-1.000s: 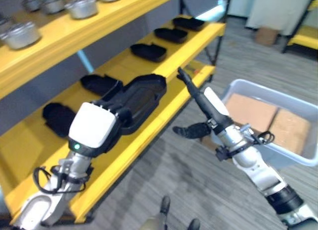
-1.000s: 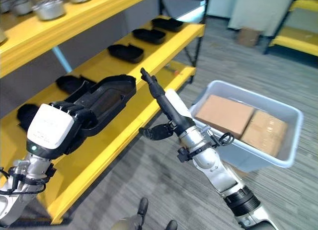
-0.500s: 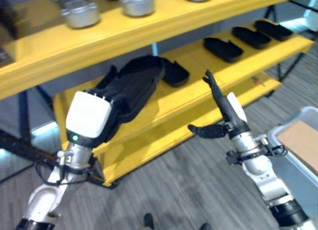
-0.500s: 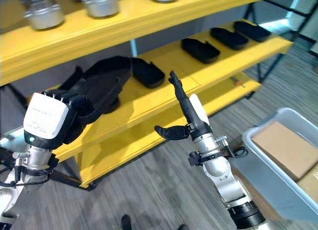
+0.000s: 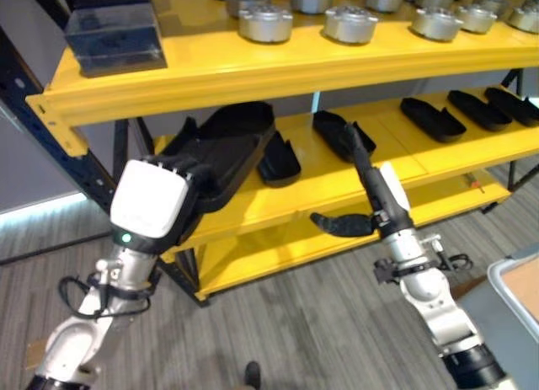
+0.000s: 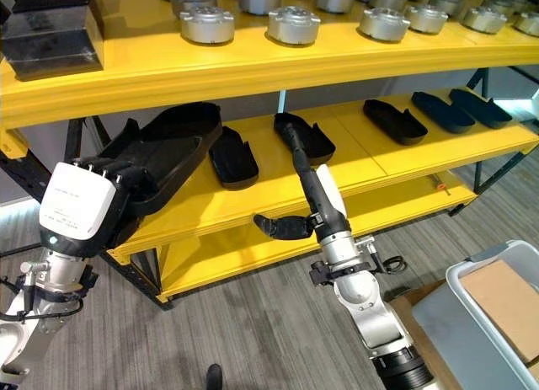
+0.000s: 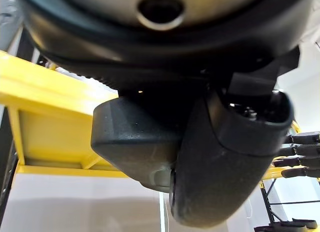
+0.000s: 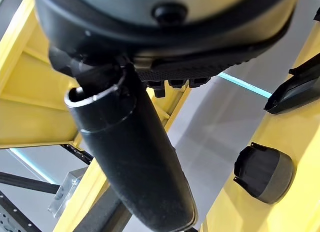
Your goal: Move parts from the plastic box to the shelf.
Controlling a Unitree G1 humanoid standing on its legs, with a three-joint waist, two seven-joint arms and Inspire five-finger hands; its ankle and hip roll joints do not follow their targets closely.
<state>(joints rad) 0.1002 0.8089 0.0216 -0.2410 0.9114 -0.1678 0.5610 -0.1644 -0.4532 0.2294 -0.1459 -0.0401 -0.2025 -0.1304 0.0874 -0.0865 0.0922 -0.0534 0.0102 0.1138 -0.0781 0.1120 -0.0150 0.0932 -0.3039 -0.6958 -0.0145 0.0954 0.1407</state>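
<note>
My left hand (image 5: 150, 206), with its white cover, is shut on the near end of a large black moulded tray part (image 5: 229, 147). The part's far end reaches over the left stretch of the yellow middle shelf (image 6: 362, 157); whether it touches the shelf I cannot tell. Beside it on that shelf lies a smaller black part (image 6: 233, 158), with several more in a row to the right (image 6: 394, 121). My right hand (image 5: 376, 198) is open in front of the shelf, fingers straight up and thumb out, holding nothing. The grey plastic box (image 6: 466, 277) shows at the lower right.
The top shelf carries several round silver metal parts (image 5: 349, 24) and a dark block (image 5: 114, 38) at its left end. A black rack post (image 5: 50, 74) slants down the left side. A brown carton (image 6: 505, 301) lies in the plastic box. A lower yellow shelf (image 6: 244, 247) sits underneath.
The camera has swung away from the plastic box to face the shelf. My left hand keeps hold of the black part, now over the middle shelf's left end. The right hand stays open.
</note>
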